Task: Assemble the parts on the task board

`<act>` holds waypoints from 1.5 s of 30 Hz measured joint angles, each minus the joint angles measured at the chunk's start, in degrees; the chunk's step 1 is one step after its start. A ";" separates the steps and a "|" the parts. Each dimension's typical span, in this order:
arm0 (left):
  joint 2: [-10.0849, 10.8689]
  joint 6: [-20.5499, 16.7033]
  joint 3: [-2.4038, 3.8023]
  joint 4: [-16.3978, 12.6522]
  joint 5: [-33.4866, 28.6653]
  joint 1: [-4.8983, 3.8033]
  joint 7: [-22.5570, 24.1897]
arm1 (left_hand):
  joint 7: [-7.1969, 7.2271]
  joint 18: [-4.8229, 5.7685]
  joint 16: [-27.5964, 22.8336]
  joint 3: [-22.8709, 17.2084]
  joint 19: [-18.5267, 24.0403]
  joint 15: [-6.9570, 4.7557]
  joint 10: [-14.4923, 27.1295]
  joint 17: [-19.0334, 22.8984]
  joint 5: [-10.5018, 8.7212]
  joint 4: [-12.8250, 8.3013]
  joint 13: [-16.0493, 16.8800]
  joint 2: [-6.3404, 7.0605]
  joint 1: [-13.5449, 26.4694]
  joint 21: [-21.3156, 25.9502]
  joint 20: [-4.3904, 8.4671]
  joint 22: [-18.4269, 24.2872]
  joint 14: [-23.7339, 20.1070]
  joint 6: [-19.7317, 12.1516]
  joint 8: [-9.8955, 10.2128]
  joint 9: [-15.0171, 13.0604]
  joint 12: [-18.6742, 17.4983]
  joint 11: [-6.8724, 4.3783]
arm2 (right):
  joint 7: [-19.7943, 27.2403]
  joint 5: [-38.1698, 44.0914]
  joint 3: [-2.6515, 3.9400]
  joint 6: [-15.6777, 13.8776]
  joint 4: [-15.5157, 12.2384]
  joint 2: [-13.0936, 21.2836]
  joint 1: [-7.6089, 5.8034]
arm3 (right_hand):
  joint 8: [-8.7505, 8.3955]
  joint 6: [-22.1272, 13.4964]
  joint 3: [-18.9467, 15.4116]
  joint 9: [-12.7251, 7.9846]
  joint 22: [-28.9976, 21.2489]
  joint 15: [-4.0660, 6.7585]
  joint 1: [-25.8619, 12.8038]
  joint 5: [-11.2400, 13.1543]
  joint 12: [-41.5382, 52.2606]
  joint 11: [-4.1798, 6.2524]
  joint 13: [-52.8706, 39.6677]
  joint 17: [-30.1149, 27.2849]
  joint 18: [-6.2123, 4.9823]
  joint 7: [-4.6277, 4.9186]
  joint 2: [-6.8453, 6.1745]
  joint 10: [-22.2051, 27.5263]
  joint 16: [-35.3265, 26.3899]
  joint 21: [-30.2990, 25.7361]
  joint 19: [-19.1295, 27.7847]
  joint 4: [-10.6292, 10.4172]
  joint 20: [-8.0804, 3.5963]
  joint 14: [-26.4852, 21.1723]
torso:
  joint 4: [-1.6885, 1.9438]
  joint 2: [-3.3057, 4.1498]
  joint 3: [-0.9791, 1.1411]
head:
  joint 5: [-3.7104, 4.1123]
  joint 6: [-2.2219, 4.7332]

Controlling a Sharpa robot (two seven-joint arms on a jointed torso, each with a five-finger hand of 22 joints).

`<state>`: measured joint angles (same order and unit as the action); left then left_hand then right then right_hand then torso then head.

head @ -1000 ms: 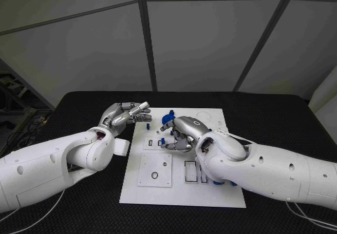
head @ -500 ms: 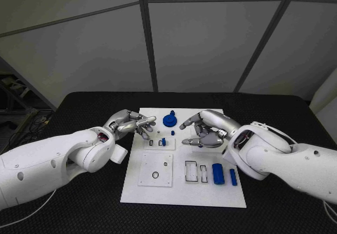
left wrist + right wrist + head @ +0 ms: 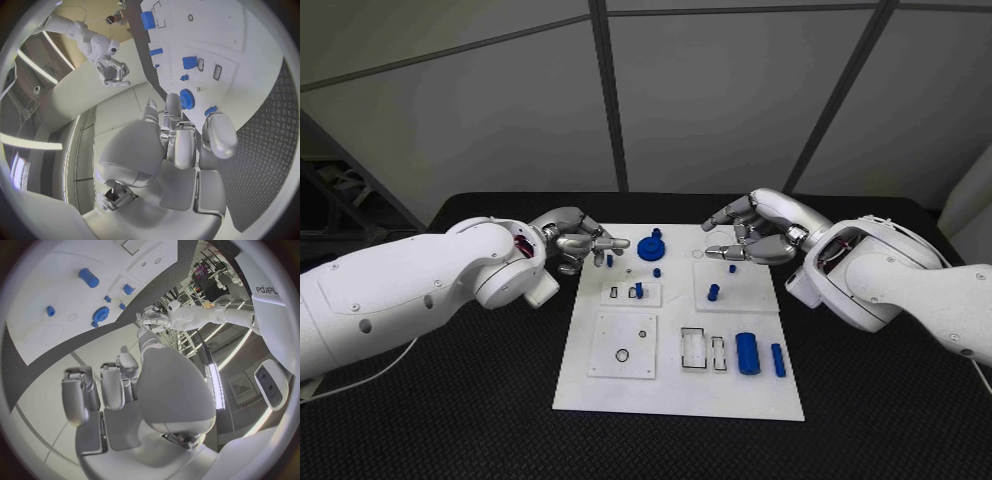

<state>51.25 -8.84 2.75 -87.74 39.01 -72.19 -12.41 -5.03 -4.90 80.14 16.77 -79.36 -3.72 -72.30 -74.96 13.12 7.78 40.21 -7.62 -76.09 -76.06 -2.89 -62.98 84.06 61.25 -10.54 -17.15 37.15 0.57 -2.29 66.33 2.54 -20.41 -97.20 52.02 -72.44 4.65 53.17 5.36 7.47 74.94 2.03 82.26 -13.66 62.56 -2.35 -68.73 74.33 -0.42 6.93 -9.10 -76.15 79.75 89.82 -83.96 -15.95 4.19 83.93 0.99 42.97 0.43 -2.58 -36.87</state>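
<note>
The white task board [image 3: 733, 390] lies in the middle of the black table [image 3: 891, 420], with bare table along both long sides and at the near edge. The left hand [image 3: 577, 243] hangs at the board's far left corner, fingers curled in around nothing I can see, just beside a small blue peg [image 3: 610, 260] and near the blue gear [image 3: 651, 248]. The right hand [image 3: 759, 232] hovers over the far right corner, fingers loosely apart and empty, with a blue cylinder [image 3: 747, 354] well away near the board's near right edge.
</note>
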 measured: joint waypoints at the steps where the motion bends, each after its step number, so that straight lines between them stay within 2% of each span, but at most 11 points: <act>1: -0.54 0.94 -0.22 0.20 1.19 -0.71 -1.61 | -0.05 0.00 -0.68 -0.02 0.00 0.00 0.66 0.00 -0.06 0.13 0.30 -0.01 0.01 -0.27 0.00 -0.33 0.00 -0.34 0.10 -0.32 -0.38 0.09 | 0.15 -0.56 0.01 0.06 0.34 0.01 -0.12 | 0.00 0.00 0.00 0.00 0.00 0.00 0.00 0.00 0.00 0.00 0.00 0.00 0.00 0.00 0.00 0.00 0.00 0.00 0.00 0.00 0.00 0.00 | 0.00 -0.13 0.04 | -0.01 -0.08; 4: -2.00 3.11 -1.00 0.89 3.44 -2.40 -4.95 | -0.29 0.00 -4.10 -0.26 0.18 0.38 3.43 2.30 -0.06 0.37 0.95 -0.62 -0.60 -0.24 -0.19 0.63 -0.07 -1.08 0.12 -1.78 -3.09 0.40 | 0.44 -1.54 0.02 0.14 1.07 -0.01 -0.29 | 0.00 0.00 0.00 0.00 0.00 0.00 0.00 0.00 0.00 0.00 0.00 0.00 0.00 0.00 0.00 0.00 0.00 0.00 0.00 0.00 0.00 0.00 | 0.00 -0.54 0.20 | -0.09 -0.36; 8: -4.86 6.12 -3.75 2.98 6.14 -4.92 -9.04 | -0.29 0.00 -3.91 -0.22 0.00 0.45 4.13 1.61 -0.14 0.41 2.62 -0.92 -0.90 -0.81 -0.41 -0.71 0.00 -1.08 0.34 -3.01 -3.77 0.48 | 0.67 -2.54 0.03 0.26 1.73 -0.17 -0.42 | 0.00 0.00 0.00 -0.01 -0.01 0.00 0.00 0.00 0.00 0.00 0.00 -0.17 0.00 0.00 0.00 0.00 0.00 0.00 0.00 0.00 0.00 0.00 | 0.00 -0.96 0.38 | -0.21 -0.60; 10: -6.35 7.25 -4.93 4.14 7.11 -5.76 -10.55 | -0.02 0.00 -1.09 0.26 -1.38 0.45 2.19 0.24 -1.05 0.91 7.79 -0.92 -0.90 -2.86 -0.28 -4.35 0.00 -0.80 -0.19 -4.41 1.11 0.20 | 0.72 -2.85 0.03 0.31 1.95 -0.33 -0.47 | 0.00 0.20 0.00 -0.01 -0.01 0.00 0.23 -0.20 0.00 0.00 0.05 -0.27 0.00 -0.20 0.23 0.00 0.00 0.00 0.00 0.00 0.00 0.00 | 0.00 -1.16 0.46 | -0.26 -0.76; 16: -10.36 9.96 -7.85 6.93 9.53 -7.37 -14.66 | 0.85 0.08 4.38 1.73 -2.64 0.33 -4.50 0.01 -9.47 4.22 23.93 -0.51 2.68 -5.82 0.21 -9.60 -0.13 0.07 -3.38 -10.36 18.45 -0.62 | 0.73 -3.45 0.03 0.54 2.36 -0.73 -0.54 | 0.00 0.20 0.00 -0.01 -0.01 0.00 0.23 -0.20 0.00 0.00 0.08 -0.27 0.00 -0.20 0.23 0.00 0.00 0.00 0.00 0.00 0.00 0.00 | 0.00 -1.62 0.66 | -0.48 -1.10; 17: -10.80 10.20 -8.08 7.21 9.84 -7.53 -15.16 | 0.89 0.14 4.91 2.27 -2.87 0.22 -5.33 0.01 -9.97 4.98 26.58 0.10 3.32 -6.25 0.44 -10.35 -0.20 0.08 -4.26 -12.14 21.26 -0.84 | 0.73 -3.49 0.03 0.57 2.41 -0.78 -0.55 | 0.00 0.20 0.00 -0.01 -0.01 0.00 0.23 -0.20 0.00 0.00 0.08 -0.33 0.00 -0.20 0.23 0.00 -0.22 0.00 0.00 0.00 0.00 0.00 | 0.00 -1.64 0.66 | -0.48 -1.12; 19: -11.72 10.68 -8.47 7.86 10.54 -7.77 -16.27 | 1.71 3.60 5.62 2.83 -3.07 -0.36 -6.47 0.01 -10.04 6.49 30.51 0.56 4.19 -6.87 0.64 -11.34 -0.06 -0.38 -6.01 -15.93 25.38 -1.16 | 0.69 -3.53 0.03 0.64 2.54 -0.88 -0.55 | 0.00 0.20 0.00 -0.01 -0.01 0.00 0.23 -0.20 0.00 0.00 0.08 -0.39 0.00 -0.20 0.23 0.00 -0.27 0.00 0.00 0.00 0.00 0.00 | 0.00 -1.68 0.67 | -0.49 -1.13; 22: -12.56 11.29 -8.76 8.50 11.39 -7.94 -17.58 | 2.19 3.44 6.65 3.18 -3.26 -0.40 -8.25 0.01 -10.04 7.62 33.97 0.75 4.39 -7.30 0.83 -11.97 0.00 -0.88 -8.11 -20.54 30.79 -1.42 | 0.62 -3.55 0.03 0.73 2.69 -0.96 -0.56 | 0.00 0.20 -0.01 -0.01 -0.01 0.00 0.23 -0.20 0.00 0.00 0.07 -0.39 0.00 -0.20 0.23 0.00 -0.27 0.00 0.00 0.00 0.00 0.00 | 0.00 -1.69 0.66 | -0.53 -1.13; 24: -13.05 11.80 -8.98 8.88 11.98 -8.03 -18.36 | 2.31 2.21 7.07 3.06 -3.25 -0.70 -8.92 0.01 -10.04 7.96 33.99 0.74 4.39 -7.56 0.83 -11.97 -0.10 -1.45 -9.33 -23.32 32.89 -1.66 | 0.55 -3.55 0.03 0.76 2.84 -1.01 -0.57 | 0.00 0.20 -0.01 -0.02 -0.01 0.00 0.23 -0.20 0.00 0.00 0.07 -0.39 0.00 -0.20 0.23 0.00 -0.27 0.00 0.00 0.00 0.00 0.00 | 0.00 -1.69 0.66 | -0.54 -1.13; 29: -14.01 13.07 -9.35 9.22 12.99 -8.06 -19.76 | 2.79 2.21 8.09 3.05 -3.66 -0.80 -9.75 0.02 -10.04 8.27 33.99 0.76 4.37 -8.19 1.24 -11.97 0.00 -2.73 -11.71 -29.56 32.97 -1.49 | 0.35 -3.55 0.03 0.85 3.03 -1.21 -0.58 | 0.00 0.20 -0.01 -0.02 -0.02 0.00 0.23 -0.20 0.00 0.00 0.07 -0.45 0.00 -0.20 0.23 0.00 -0.27 0.00 0.00 0.01 0.00 0.00 | 0.04 -1.65 0.63 | -0.57 -1.19; 45: -15.91 16.55 -10.42 10.32 14.29 -8.10 -22.35 | 2.77 2.22 8.39 3.06 -3.66 -0.80 -9.89 0.02 -10.04 8.27 34.00 0.76 4.37 -8.28 1.24 -11.96 0.00 -3.94 -12.18 -33.89 33.16 -1.59 | -0.33 -3.30 0.03 1.19 3.22 -1.45 -0.59 | 0.00 0.39 -0.01 -0.02 -0.02 0.00 0.22 -0.18 0.00 0.00 0.07 -0.45 0.00 -0.01 0.22 -0.01 -0.27 0.00 0.00 0.01 0.00 0.00 | 0.04 -1.53 0.52 | -0.61 -1.83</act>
<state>35.34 7.72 -7.67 -77.42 53.30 -80.29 -34.76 -2.26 -2.68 88.53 19.83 -83.02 -4.52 -82.19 -74.94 3.08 16.05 74.21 -6.86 -71.71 -84.33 -1.65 -74.94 84.05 57.31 -22.73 -51.04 70.32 -1.02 -2.62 63.03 2.57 -19.21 -93.98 50.58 -73.03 4.65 53.56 5.35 7.45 74.92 2.04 82.48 -13.84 62.56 -2.35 -68.66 73.88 -0.42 6.93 -8.87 -76.15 79.48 89.82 -83.96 -15.94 4.19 83.93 1.03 41.44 0.95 -3.19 -38.70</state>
